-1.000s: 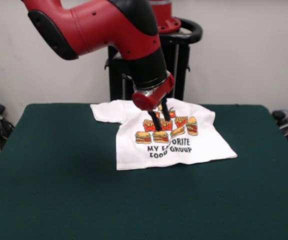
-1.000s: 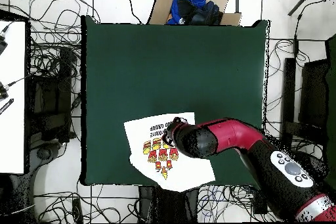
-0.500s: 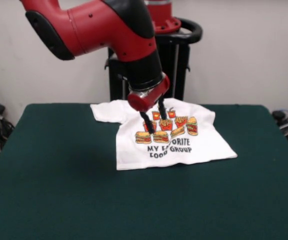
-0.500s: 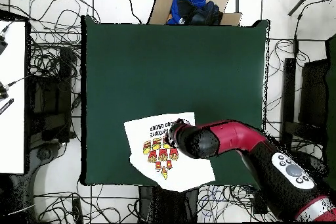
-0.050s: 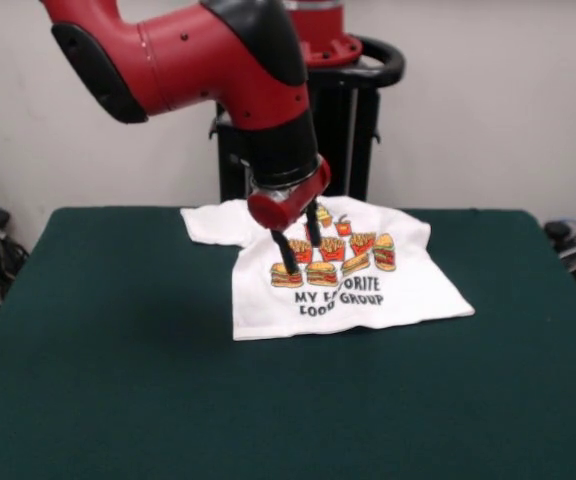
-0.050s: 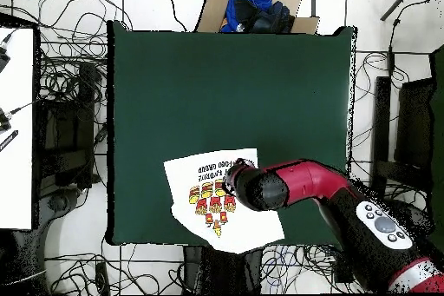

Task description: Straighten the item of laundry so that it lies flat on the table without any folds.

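One T-shirt (image 5: 343, 268) on one worktop (image 5: 118, 380); the gripper (image 5: 301, 252), fingers parted and empty, hangs tilted just above it.

Matt cloth tee (image 5: 368, 275) on felt-like tbl (image 5: 118, 380); glossy plastic arm (image 5: 198, 55).

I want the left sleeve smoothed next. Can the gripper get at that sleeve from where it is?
Probably yes. The gripper hangs open over the T-shirt's print, and the sleeve lies bare on the table close beside it, nothing between.
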Controlling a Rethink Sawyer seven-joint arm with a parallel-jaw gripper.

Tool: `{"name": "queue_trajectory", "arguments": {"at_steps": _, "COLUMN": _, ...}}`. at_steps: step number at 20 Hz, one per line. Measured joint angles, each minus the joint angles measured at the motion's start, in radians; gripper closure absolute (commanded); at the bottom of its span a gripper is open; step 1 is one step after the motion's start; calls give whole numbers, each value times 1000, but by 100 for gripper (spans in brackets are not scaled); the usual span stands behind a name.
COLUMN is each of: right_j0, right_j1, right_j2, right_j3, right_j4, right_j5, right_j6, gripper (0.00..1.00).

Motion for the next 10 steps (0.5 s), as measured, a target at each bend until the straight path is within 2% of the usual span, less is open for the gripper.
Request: {"name": "queue_trajectory", "arguments": {"at_steps": 10, "right_j0": 99, "right_j1": 9, "right_j2": -97, "right_j3": -55, "right_j4": -116, "right_j5": -46, "right_j6": 0, "gripper": 0}}
